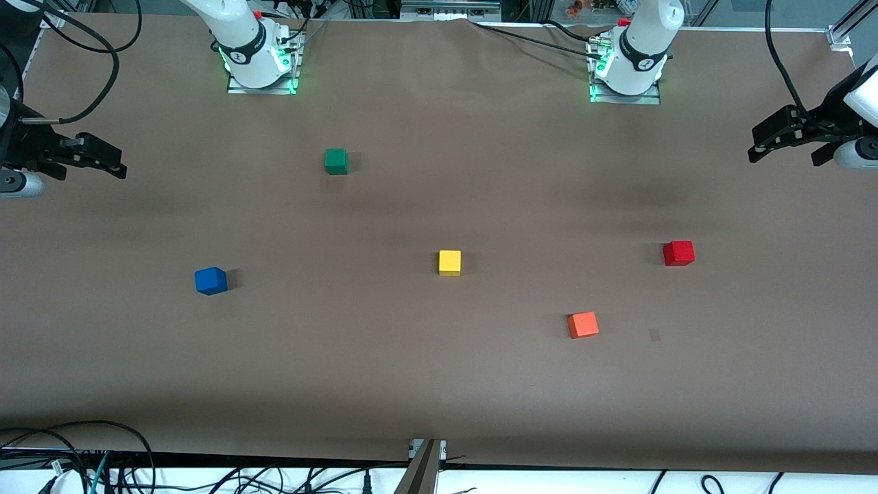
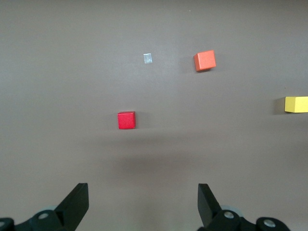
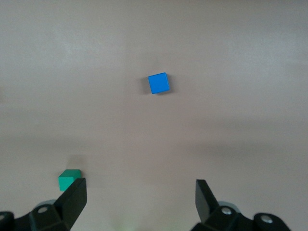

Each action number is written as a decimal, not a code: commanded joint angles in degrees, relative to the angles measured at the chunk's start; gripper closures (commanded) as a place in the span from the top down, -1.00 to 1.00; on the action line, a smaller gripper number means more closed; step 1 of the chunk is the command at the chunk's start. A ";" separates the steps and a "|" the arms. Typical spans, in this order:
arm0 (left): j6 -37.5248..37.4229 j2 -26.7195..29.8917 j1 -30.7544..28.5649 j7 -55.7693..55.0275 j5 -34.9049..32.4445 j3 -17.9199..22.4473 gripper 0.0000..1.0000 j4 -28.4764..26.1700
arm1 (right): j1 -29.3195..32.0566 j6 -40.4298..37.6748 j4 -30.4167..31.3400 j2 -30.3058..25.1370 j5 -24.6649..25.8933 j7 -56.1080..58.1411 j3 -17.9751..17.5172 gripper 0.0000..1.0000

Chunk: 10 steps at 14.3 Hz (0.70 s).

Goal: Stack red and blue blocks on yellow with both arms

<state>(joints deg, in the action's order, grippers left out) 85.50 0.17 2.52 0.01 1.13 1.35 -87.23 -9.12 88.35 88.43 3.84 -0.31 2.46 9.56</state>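
small matte red cube (image 2: 126,120), blue cube (image 3: 158,83), yellow cube (image 1: 450,262): likely light, rigid; pinch flat opposite sides | left gripper (image 2: 143,204), right gripper (image 3: 141,199): jaws wide, empty

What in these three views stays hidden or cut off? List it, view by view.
- Front view: the left gripper and right gripper show, but the frame's side edges cut off their wrists and most of both arms.
- Left wrist view: the yellow cube is cut by the frame edge; the small pale patch beside the orange cube is too small to identify.
- Right wrist view: a finger partly hides the green cube.
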 commanded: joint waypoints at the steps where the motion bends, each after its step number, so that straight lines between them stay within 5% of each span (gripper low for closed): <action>1: -0.60 0.19 -0.24 1.31 0.62 0.05 1.00 0.66 | 0.07 -0.46 0.07 -0.50 0.66 0.18 -0.07 0.99; 10: -0.43 0.10 -0.24 1.05 0.71 0.05 1.00 0.66 | 0.24 -0.46 0.16 -0.41 0.57 0.18 0.02 0.99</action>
<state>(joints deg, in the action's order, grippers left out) 85.50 0.20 2.52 0.08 1.13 1.35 -87.23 -9.07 88.32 88.46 3.89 -0.30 2.46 9.70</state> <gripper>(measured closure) 0.000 0.000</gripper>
